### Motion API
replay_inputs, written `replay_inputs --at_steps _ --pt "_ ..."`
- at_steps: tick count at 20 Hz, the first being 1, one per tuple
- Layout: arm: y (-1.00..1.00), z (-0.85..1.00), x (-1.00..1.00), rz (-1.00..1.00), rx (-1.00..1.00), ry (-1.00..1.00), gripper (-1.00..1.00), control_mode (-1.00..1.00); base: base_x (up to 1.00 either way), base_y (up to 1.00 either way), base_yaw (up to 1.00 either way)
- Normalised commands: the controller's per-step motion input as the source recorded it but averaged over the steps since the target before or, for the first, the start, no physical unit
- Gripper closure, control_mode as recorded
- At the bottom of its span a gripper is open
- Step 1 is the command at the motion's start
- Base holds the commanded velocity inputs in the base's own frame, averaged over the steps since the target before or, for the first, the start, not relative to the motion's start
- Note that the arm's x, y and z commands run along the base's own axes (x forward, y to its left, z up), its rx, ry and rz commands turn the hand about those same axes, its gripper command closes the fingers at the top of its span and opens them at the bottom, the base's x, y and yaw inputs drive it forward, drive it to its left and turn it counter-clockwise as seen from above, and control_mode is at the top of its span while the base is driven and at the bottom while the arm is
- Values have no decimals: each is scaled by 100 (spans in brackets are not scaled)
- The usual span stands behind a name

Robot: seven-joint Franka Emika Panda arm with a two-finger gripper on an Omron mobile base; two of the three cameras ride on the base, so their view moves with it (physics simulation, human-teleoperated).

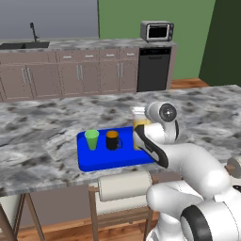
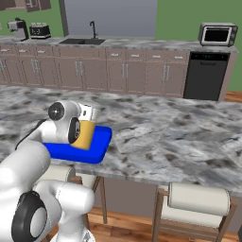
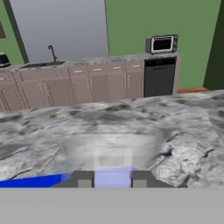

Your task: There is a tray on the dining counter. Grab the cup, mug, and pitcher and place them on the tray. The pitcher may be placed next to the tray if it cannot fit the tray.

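In the left base view, the tray [image 1: 101,162] lies on the near edge of the dining counter [image 1: 42,127], over a stool [image 1: 123,186]. The cup [image 1: 92,140] and the mug [image 1: 112,140] stand upright side by side on the tray's left half, which leaves the right half free for the larger vessel. The pitcher [image 1: 140,128] stands at the tray's right end, largely hidden behind the wrist of the arm.

In the right base view, the pitcher [image 2: 85,134] shows its yellow-orange side tilted, its top leaning to the right, over the right part of the tray [image 2: 97,146], and the gripper [image 2: 90,113] sits at its rim. The jaws appear closed on the pitcher's rim, though the fingers are mostly covered by the hand. Whether the base already rests on the tray cannot be told.

In the hand view, the fingertips [image 3: 82,178] rise narrowly apart, with a pale translucent shape between them and a blue strip of tray [image 3: 30,181] to the left.
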Motion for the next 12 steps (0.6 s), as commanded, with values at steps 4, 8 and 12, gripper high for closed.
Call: replay_inputs --at_steps 4,8,12 --pt "0 4 0 0 0 -3 100 -100 0 0 0" --pt "0 38 0 0 0 -21 100 -100 0 0 0" --pt "0 31 0 0 0 -16 100 -100 0 0 0"
